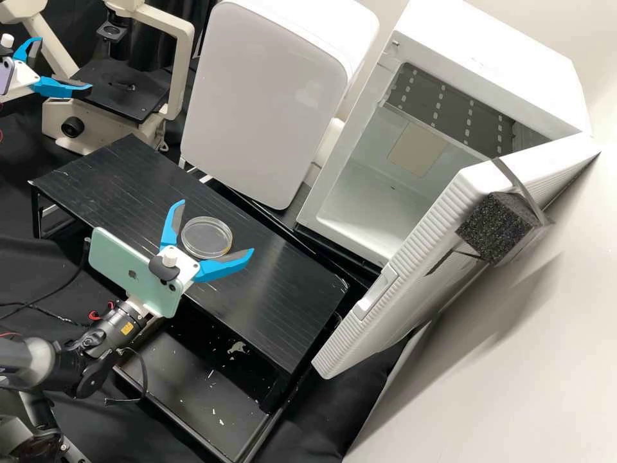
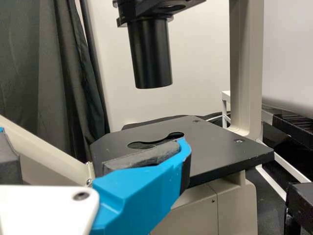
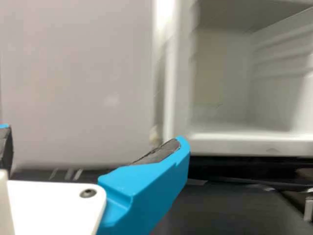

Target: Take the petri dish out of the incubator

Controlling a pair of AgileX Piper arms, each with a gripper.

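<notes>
Two bright blue fingers stand wide apart on the white right claw (image 1: 215, 228), framing the clear, round, shallow petri dish (image 1: 205, 237), which lies flat on the black rectangular table (image 1: 283, 273) at the high view's 9 o'clock, outside the boxy white incubator (image 1: 491, 83) at 1 o'clock. At 10 o'clock, the white, blue-fingered left claw (image 1: 63, 64) is spread too, gripping nothing. The dish should be light, stiff, slick and crackable; grasp opposite sides of its rim gently.
</notes>
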